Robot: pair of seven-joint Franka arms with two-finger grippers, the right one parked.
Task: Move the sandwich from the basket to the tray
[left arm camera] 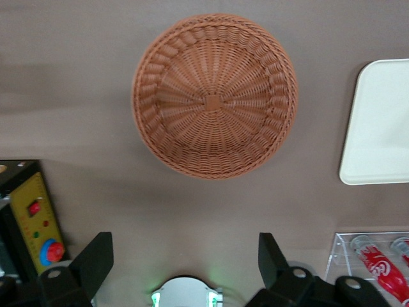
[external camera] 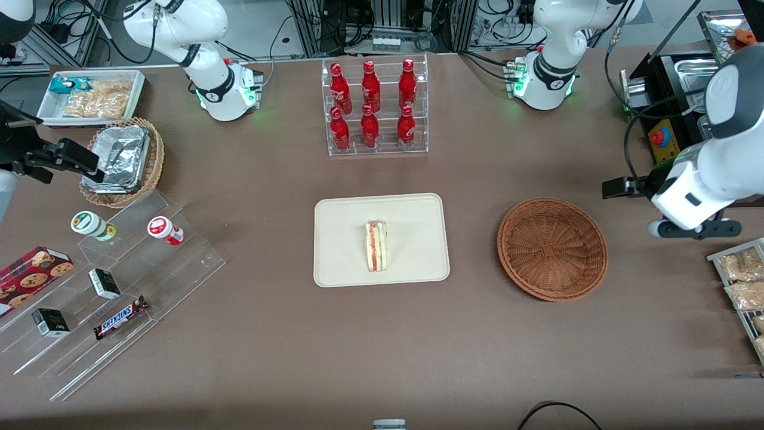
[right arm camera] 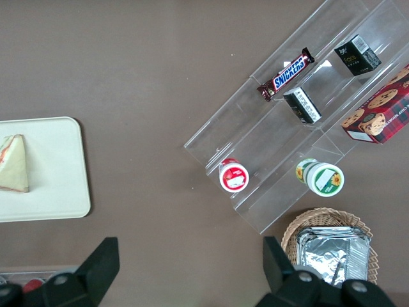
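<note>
The sandwich [external camera: 376, 246] lies on the cream tray [external camera: 346, 239] at mid-table, its red, orange and green filling edge showing; the right wrist view also has the sandwich [right arm camera: 14, 163] on the tray [right arm camera: 57, 166]. The reddish-brown wicker basket [external camera: 552, 248] stands beside the tray, toward the working arm's end, with nothing in it. My gripper [external camera: 612, 188] hangs high over the table beside the basket, a little farther from the front camera. In the left wrist view the gripper [left arm camera: 184, 240] is open and holds nothing, with the basket [left arm camera: 215, 96] and a corner of the tray [left arm camera: 377, 128] below.
A clear rack of red bottles [external camera: 375, 107] stands farther from the front camera than the tray. A tiered acrylic stand with snacks [external camera: 113, 298] and a tan basket of foil containers [external camera: 122, 161] lie toward the parked arm's end. A box with a red button [external camera: 662, 140] and snack trays [external camera: 743, 280] sit near the working arm.
</note>
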